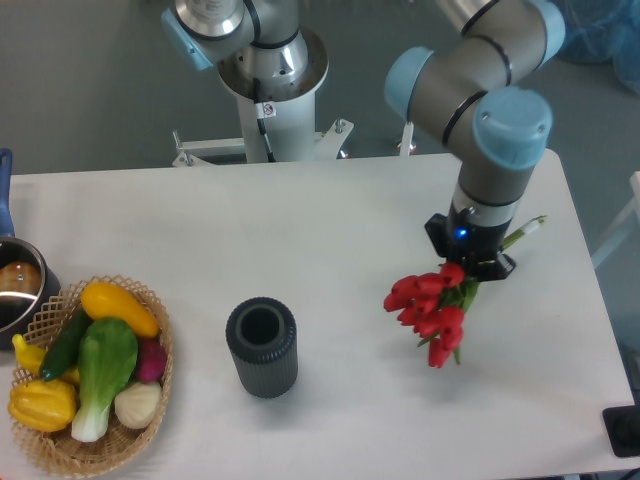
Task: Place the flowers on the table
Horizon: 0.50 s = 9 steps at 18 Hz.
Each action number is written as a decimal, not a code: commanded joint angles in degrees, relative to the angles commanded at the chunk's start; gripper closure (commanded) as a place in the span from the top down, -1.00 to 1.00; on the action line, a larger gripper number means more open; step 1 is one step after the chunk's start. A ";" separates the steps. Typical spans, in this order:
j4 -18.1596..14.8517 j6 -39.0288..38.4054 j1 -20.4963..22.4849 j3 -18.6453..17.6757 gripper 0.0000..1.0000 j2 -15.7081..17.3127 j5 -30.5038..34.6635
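The flowers [428, 308] are a bunch of red blooms with green stems, hanging from my gripper [472, 262] over the right part of the white table [330, 220]. The blooms point down-left and a pale stem end [527, 229] sticks out to the upper right of the wrist. The gripper is shut on the stems; its fingers are hidden under the wrist. I cannot tell whether the blooms touch the tabletop.
A dark grey ribbed vase [262, 347] stands upright left of the flowers. A wicker basket [150, 400] of vegetables sits at the front left. A pot [18, 290] is at the left edge. A second robot base [272, 70] stands behind the table.
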 joint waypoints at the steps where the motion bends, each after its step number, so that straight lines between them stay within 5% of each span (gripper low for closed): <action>1: -0.09 0.00 -0.09 -0.17 -0.41 -0.27 0.18; 7: 0.09 -0.09 -0.36 -0.35 0.30 -1.23 0.01; 9: 0.53 -0.09 -0.36 -0.35 1.00 -1.15 -0.08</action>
